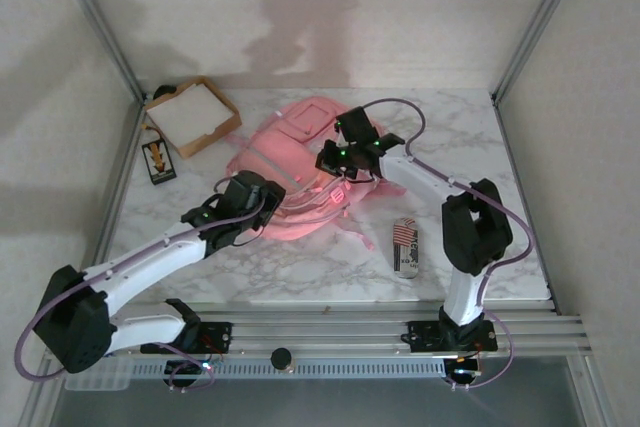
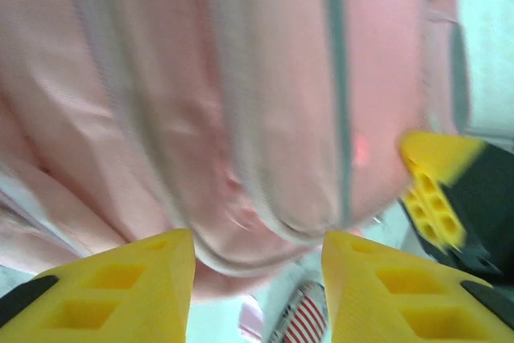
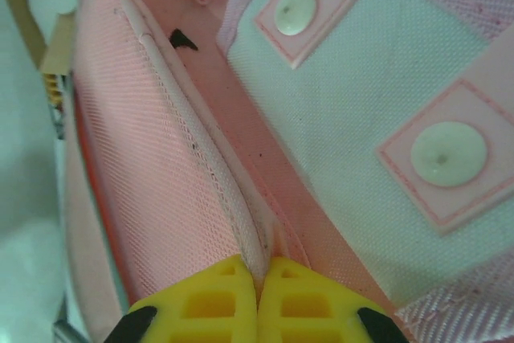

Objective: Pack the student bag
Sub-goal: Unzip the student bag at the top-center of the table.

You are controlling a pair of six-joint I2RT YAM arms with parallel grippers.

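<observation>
The student bag [image 1: 295,152] is a large pink backpack lying flat on the middle of the marble table. My right gripper [image 1: 336,161] rests on its right side. In the right wrist view the yellow jaws [image 3: 259,272] are shut on the bag's piped seam, between pink mesh [image 3: 152,158] and the pale blue-grey panel [image 3: 377,78]. My left gripper [image 1: 262,197] is at the bag's near-left edge. In the left wrist view it [image 2: 259,251] stands open, nothing between its fingers, and the blurred bag [image 2: 241,94] lies just beyond them.
A shallow brown cardboard box [image 1: 192,115] sits at the back left, with a small black card [image 1: 158,159] in front of it. A red-and-white striped pouch [image 1: 405,245] lies near the right arm, and also shows under the left fingers [image 2: 301,319].
</observation>
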